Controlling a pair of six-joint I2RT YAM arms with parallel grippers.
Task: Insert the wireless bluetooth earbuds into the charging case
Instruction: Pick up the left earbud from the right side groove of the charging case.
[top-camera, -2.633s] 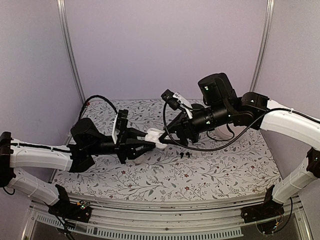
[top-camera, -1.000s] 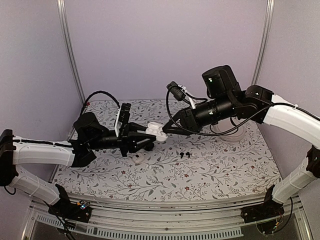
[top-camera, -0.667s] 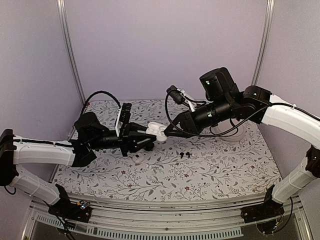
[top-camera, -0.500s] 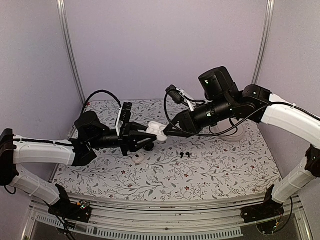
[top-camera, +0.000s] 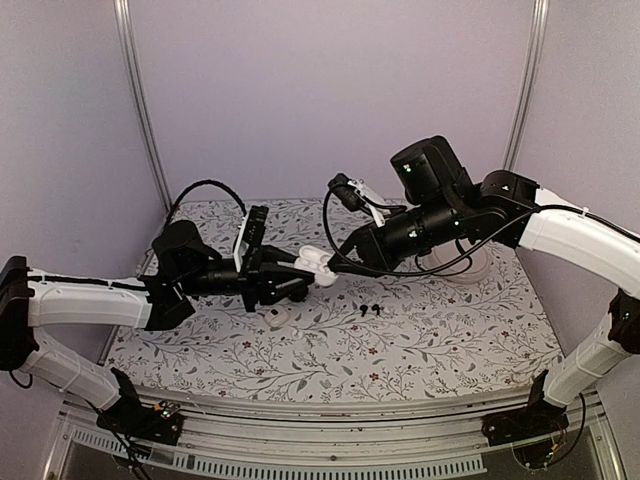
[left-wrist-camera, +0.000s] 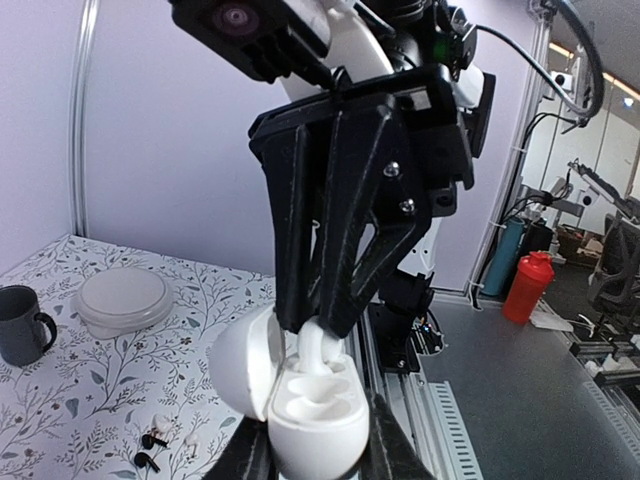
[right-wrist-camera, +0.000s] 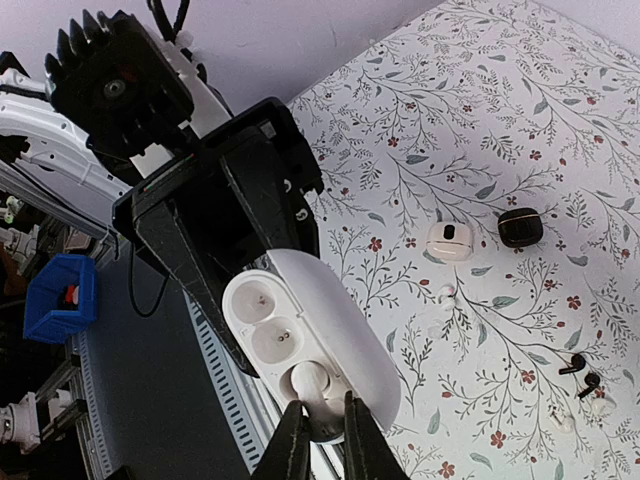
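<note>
A white earbud (right-wrist-camera: 305, 383) enters the open charging case (right-wrist-camera: 300, 300).
The left gripper (top-camera: 300, 266) clamps the glossy, pebble-shaped case, about as high above the floral tablecloth (right-wrist-camera: 480, 120) as earlier; the right gripper (right-wrist-camera: 323, 403), fingers narrowed, pinches the smooth earbud in its end well. Black earbuds (right-wrist-camera: 580, 372) lie below.

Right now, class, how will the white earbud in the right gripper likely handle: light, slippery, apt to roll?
Probably very light: the earbud is tiny beside the case. Its glossy, rounded shell looks slippery, so it may twist in the right gripper's thin pinch. Dropped on the table, it would likely roll a little.
</note>
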